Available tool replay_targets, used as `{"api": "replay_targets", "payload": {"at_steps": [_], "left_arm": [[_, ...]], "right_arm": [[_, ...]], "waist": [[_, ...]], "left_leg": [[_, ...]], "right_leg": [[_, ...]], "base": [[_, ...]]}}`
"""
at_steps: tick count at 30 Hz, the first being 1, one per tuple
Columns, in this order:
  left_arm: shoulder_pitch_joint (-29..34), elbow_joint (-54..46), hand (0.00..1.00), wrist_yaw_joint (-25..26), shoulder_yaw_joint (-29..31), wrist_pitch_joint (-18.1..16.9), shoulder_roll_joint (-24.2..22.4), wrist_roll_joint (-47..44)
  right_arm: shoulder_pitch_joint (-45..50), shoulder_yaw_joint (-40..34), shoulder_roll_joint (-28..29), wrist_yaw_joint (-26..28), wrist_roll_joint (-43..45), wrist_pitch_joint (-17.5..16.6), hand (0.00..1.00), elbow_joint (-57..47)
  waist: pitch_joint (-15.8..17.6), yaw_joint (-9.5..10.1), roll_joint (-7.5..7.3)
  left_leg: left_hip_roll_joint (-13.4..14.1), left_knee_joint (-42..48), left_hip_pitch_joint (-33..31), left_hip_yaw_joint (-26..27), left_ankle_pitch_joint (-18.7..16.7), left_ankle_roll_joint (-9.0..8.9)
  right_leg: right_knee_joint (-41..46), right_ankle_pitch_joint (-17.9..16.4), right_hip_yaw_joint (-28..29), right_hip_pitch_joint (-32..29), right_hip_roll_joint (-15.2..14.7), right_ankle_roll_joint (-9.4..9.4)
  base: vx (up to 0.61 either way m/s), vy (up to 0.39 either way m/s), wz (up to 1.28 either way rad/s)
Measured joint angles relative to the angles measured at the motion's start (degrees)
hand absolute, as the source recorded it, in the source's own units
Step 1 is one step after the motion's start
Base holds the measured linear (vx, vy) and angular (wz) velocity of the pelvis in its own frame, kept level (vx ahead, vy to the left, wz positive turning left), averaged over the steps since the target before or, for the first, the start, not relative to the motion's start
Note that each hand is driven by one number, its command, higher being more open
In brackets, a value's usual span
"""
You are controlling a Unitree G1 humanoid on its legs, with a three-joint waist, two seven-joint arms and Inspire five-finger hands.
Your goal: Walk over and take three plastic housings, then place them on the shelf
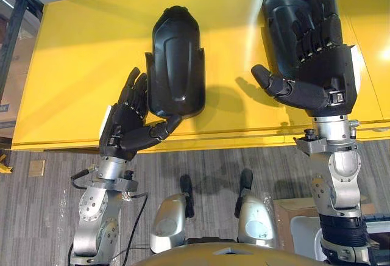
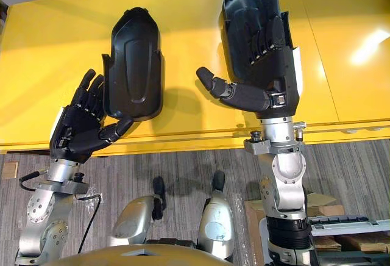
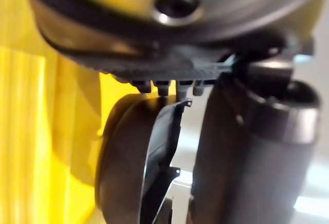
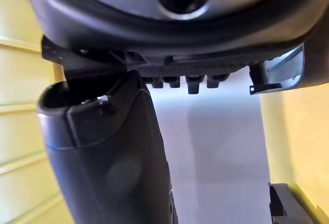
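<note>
Our left hand (image 1: 125, 129) is loosely spread, with one black housing (image 1: 177, 64) just beyond its thumb and touching its fingertips. Our right hand (image 1: 323, 64) hovers, fingers straight, with a second housing (image 1: 283, 3) under its palm on the yellow surface (image 1: 73, 64). Neither looks gripped, so we judge lifting now could let either slide away.

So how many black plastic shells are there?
2. One housing lies on the yellow surface beside the left hand; the other housing lies under the right hand. More may be hidden outside the pictures.
</note>
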Motion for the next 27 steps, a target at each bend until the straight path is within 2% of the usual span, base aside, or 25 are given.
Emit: {"api": "replay_targets", "payload": {"at_steps": [4, 6, 11, 15, 22, 27], "left_arm": [[0.0, 0.0, 1.00, 2.1, -0.9, 0.7, 0.4, 0.3], [0.0, 0.1, 1.00, 4.8, -1.1, 0.7, 0.5, 0.9], [0.0, 0.1, 1.00, 9.9, -1.0, -0.4, 0.2, 1.2], [-0.1, -0.1, 1.00, 13.0, 1.1, -3.8, -2.0, 1.2], [-0.7, -4.3, 1.00, 19.2, 4.8, -10.6, -2.8, 1.2], [-2.8, -7.2, 1.00, 22.8, 5.2, -15.2, -4.6, 1.5]], "right_arm": [[0.6, 0.0, 0.0, -0.4, -1.2, 0.0, 1.00, -0.1], [1.2, 0.0, 0.1, -1.9, -7.7, -0.2, 1.00, -0.5], [1.6, 0.4, 0.1, -3.8, -17.3, -2.0, 1.00, -1.0], [1.5, 2.9, -0.1, -3.6, -22.7, -3.0, 1.00, -3.9], [1.5, 9.1, -0.2, -1.3, -22.6, -3.1, 1.00, -4.8], [-0.4, 17.9, 0.0, -0.3, -24.2, -3.6, 1.00, -2.1]], "waist": [[-0.9, -0.10, -0.86], [-1.4, -0.09, -1.54], [-1.7, -0.14, -1.87], [-1.7, 0.00, -1.95], [-2.0, 0.47, -2.34], [-2.0, 1.54, -2.40]], "left_leg": [[-0.1, -0.1, 0.1, -0.2, 0.0, -0.02], [-0.1, -0.2, 0.0, -0.3, 0.0, -0.03], [0.0, -0.2, -0.1, -0.3, -0.1, -0.07], [0.2, 0.0, -0.3, -0.7, -0.1, -0.11], [0.2, 1.3, -1.1, -1.7, -0.5, -0.10], [0.3, 1.8, -1.6, -2.9, -1.1, -0.48]], "right_leg": [[-0.5, 0.0, -0.3, 0.5, -0.1, 0.05], [-0.8, 0.1, -0.6, 0.7, 0.0, 0.08], [-0.8, 0.1, -0.6, 0.7, 0.1, 0.09], [-0.8, 0.1, -0.9, 1.0, 0.2, 0.09], [-0.8, 0.1, -2.1, 1.6, 0.2, 0.08], [-0.9, 0.0, -3.1, 2.1, 0.2, -0.06]], "base": [[0.00, 0.009, 0.03], [0.00, 0.000, 0.00], [0.00, 0.000, 0.00], [0.00, 0.001, 0.04], [-0.01, 0.005, 0.08], [-0.01, -0.003, 0.08]]}}
